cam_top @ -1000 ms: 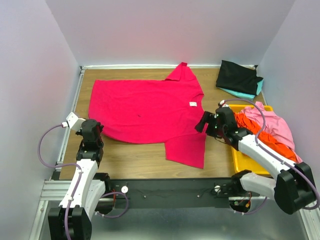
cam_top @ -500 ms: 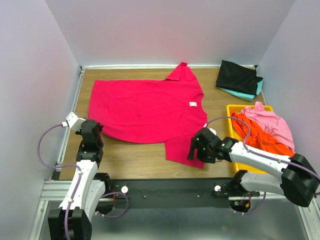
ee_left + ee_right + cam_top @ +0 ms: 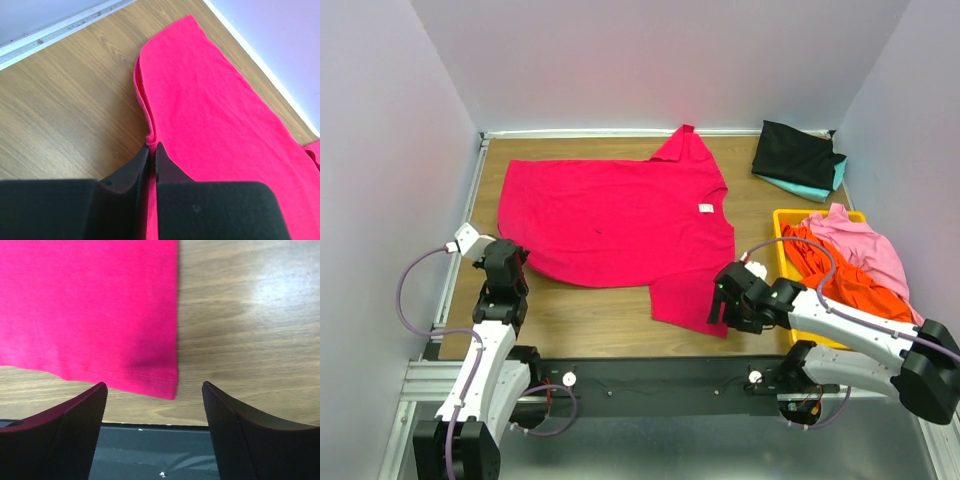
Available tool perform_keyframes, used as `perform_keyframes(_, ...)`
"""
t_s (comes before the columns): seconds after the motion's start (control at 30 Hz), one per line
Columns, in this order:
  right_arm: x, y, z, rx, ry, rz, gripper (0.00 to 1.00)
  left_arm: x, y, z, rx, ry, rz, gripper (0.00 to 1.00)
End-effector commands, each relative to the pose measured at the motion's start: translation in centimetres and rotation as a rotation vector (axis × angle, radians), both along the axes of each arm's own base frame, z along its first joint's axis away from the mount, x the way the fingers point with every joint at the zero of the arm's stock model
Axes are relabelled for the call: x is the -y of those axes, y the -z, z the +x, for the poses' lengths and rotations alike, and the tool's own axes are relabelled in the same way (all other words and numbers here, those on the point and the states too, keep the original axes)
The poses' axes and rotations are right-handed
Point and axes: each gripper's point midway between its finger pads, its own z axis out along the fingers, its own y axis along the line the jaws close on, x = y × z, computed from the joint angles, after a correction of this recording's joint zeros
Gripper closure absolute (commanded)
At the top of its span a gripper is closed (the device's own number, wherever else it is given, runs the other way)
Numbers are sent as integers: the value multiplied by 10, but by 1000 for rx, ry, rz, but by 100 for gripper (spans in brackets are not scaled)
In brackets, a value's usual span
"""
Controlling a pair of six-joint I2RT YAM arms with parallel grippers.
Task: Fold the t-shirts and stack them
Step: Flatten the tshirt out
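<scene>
Shirts, five by our count, on a wooden table (image 3: 605,320) between pale walls.

Item one: crimson-red t-shirt (image 3: 620,215), the largest. We find it spread flat across the middle of the top view, neck toward the right, with a small white neck label (image 3: 704,208) showing. One sleeve points to the upper edge of the table and the other to the lower edge.

Item two: black t-shirt (image 3: 798,153), folded, at the upper right of the table. It lies on top of item three, the teal t-shirt (image 3: 812,189), of which we see only a strip.

Items four and five: pink t-shirt (image 3: 865,245) and orange t-shirt (image 3: 848,282), both crumpled in a yellow bin (image 3: 781,216) at the right. The pink one spills over the bin's right side.

Left gripper (image 3: 151,146): at the lower left of the red shirt. We see its fingers pressed together with the shirt's edge pinched between the tips, and the cloth rises in a small fold just ahead of them.

Right gripper (image 3: 154,386): jaws spread wide and holding nothing. It sits above the lower right corner of the near sleeve, and in its wrist view we see the stitched hem between the two fingers, with bare wood to the right
</scene>
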Motion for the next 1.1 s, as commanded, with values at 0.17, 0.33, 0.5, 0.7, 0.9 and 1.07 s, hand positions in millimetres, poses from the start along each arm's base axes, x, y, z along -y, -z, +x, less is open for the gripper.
perform_keyframes(0.17,9,14,-8,-15,42,-13,27,-4,-7,-1,20,-22,23,89)
perform_keyframes(0.33,5,24,-10,-29,28,-5,37,-4,-7,-1,20,-23,21,89)
perform_keyframes(0.5,3,27,-10,-32,30,4,46,-5,-4,0,8,-29,25,89)
perform_keyframes(0.7,2,27,-10,-31,30,7,73,-5,-4,0,7,-30,22,89)
perform_keyframes(0.9,-3,11,0,17,18,24,99,-4,-9,-3,18,-30,16,91)
perform_keyframes(1.07,1,11,-7,1,21,21,99,-3,-15,-5,32,-35,10,91)
